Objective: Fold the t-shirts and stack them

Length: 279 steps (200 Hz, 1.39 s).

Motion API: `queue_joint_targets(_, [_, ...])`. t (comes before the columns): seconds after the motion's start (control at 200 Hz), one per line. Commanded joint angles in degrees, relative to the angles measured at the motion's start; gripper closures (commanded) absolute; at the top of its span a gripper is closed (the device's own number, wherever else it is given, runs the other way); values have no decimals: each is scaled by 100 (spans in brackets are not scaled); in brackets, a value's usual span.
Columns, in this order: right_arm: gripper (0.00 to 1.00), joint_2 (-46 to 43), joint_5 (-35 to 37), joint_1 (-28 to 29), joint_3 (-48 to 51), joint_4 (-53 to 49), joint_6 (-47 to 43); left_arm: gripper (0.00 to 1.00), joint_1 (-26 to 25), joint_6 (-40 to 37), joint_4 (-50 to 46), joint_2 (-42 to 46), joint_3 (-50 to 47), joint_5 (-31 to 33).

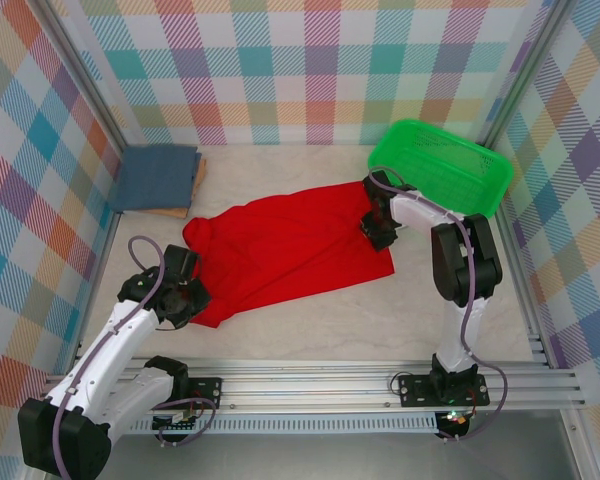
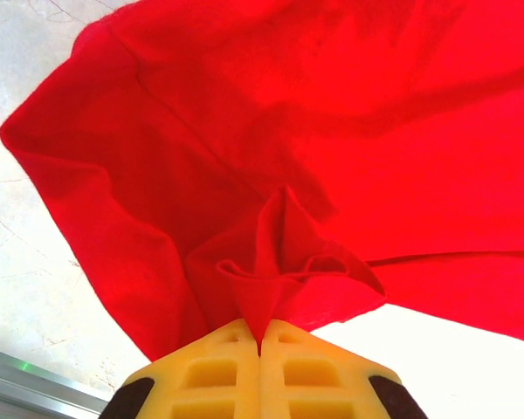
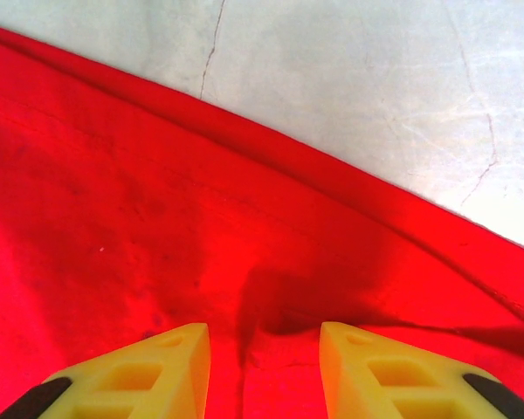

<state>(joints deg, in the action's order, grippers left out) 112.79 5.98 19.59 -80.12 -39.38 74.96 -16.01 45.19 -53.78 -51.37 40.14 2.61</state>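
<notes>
Left pincer (image 2: 260, 336) is pressed together, pinching a bunched fold of the red t-shirt (image 2: 332, 131), which spreads ahead of it. Right pincer (image 3: 264, 349) stands spread just above that cloth.

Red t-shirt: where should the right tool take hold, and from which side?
Probably the edge at the red t-shirt's right end, from straight above. The cloth lies flat on the table there, and the right tool hangs open just inside that edge. The left tool is shut on the bunched near-left part.
</notes>
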Motion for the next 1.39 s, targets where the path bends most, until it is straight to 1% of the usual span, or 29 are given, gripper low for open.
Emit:
queue_joint_targets(0.0, [63,126,-42,62,-144,-280,208,100,-23,-104,33,-15,148,27])
queue_joint_targets(0.23, [69,248,-91,82,-190,-369,300,100,-26,-89,69,-25,135,20])
queue_joint_targets(0.41, [90,171,11,115,-272,-433,259,100,-25,-78,84,-7,117,23])
queue_joint_targets(0.455, [97,88,153,136,-338,-493,175,100,-25,-73,100,-17,108,13])
queue_joint_targets(0.485, [100,33,242,155,-394,-544,124,100,-25,-80,113,-21,108,14])
queue_joint_targets(0.66, [100,-462,717,169,-765,-791,-346,100,-25,-1,399,-210,173,-157])
queue_joint_targets(0.835, [100,-1193,1078,84,-865,-839,-1030,100,-90,-30,826,-538,490,-574])
queue_joint_targets(0.925, [100,-1708,1235,-15,-493,-832,-1244,100,-219,-174,1157,-624,534,-841])
queue_joint_targets(1.03, [100,-2133,1318,-156,110,-778,-1424,100,-422,-207,1805,-772,304,-1599])
queue_joint_targets(1.115, [100,-2324,1231,-272,654,-770,-1491,100,-722,-240,1776,-1032,193,-1943])
queue_joint_targets(1.145, [100,-2385,1248,-280,853,-756,-1523,96,-844,-307,1747,-1102,142,-2117])
queue_joint_targets(1.16, [100,-2411,1262,-281,945,-756,-1527,92,-899,-341,1703,-1132,113,-2176])
queue_joint_targets(1.19, [100,-2463,1274,-297,1120,-755,-1528,82,-1010,-411,1559,-1168,75,-2236])
queue_joint_targets(1.225, [100,-2496,1244,-327,1339,-717,-1523,69,-1092,-518,1278,-1146,71,-2162])
queue_joint_targets(1.27, [100,-2498,1169,-387,1565,-740,-1488,51,-1124,-618,806,-981,109,-1799])
queue_joint_targets(1.315, [100,-2490,1133,-431,1738,-737,-1474,32,-1103,-665,325,-707,197,-1210])
queue_joint_targets(1.36, [100,-2496,1149,-439,1867,-718,-1495,24,-994,-678,28,-365,303,-694])
queue_joint_targets(1.39, [100,-2507,1156,-439,1932,-691,-1527,23,-830,-644,-93,-173,343,-489])
